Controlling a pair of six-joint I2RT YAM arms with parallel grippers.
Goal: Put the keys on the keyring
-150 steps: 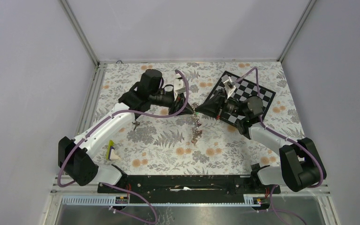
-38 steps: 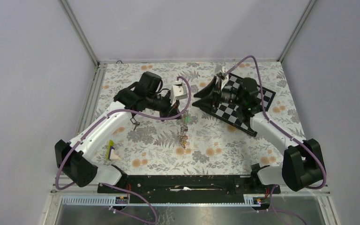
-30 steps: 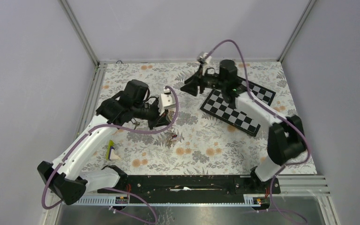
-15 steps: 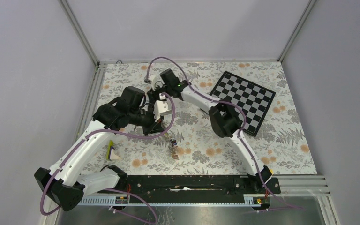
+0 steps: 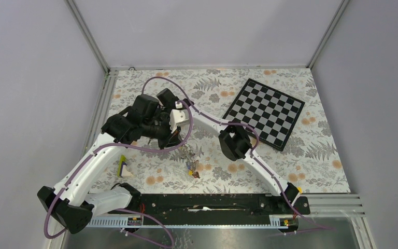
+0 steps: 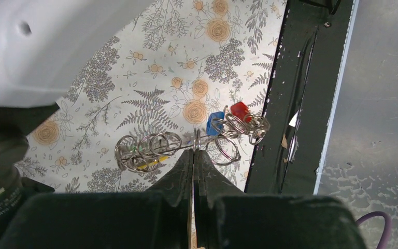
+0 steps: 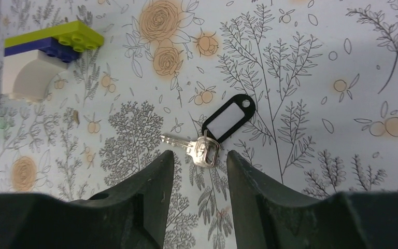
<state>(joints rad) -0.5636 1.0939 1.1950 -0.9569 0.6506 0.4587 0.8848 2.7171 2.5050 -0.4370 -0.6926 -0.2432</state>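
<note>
A: Quick, left fingers [image 6: 179, 174]?
B: Pressed tight together, no gap. They're pinching the keyring [image 6: 155, 147], a bunch of linked wire rings that sticks out to both sides of the tips in the wrist cam.
A: Keys on it?
B: Yep. Blue-headed key [image 6: 215, 123] and red-headed key [image 6: 240, 110] at one end, and a yellow head [image 6: 147, 165] among the rings at the other. Can't make out more.
A: Where's that from the top cam?
B: Left of ctr on the tabletop [image 5: 300, 155]. The bunch dangles just below the left wrist, toward the near edge. Can't tell if it's touching the surface.
A: Right fingers [image 7: 153, 181]?
B: Apart, holding nothing. The right arm's stretched across to the left side, its wrist right beside the left arm's.
A: What's its cam see?
B: A loose silver key [image 7: 186, 147] flat on the tabletop w/ a black tag [image 7: 228, 116], white label, joined at its head. The key head shows in the gap btw the two tips. The fingers aren't on it.
A: Anything else?
B: Lego stack [image 7: 41, 52], lime on dark blue on a white arch, near the left edge and well apart from that key. Chequered board [image 5: 267, 111] on the far right.
</note>
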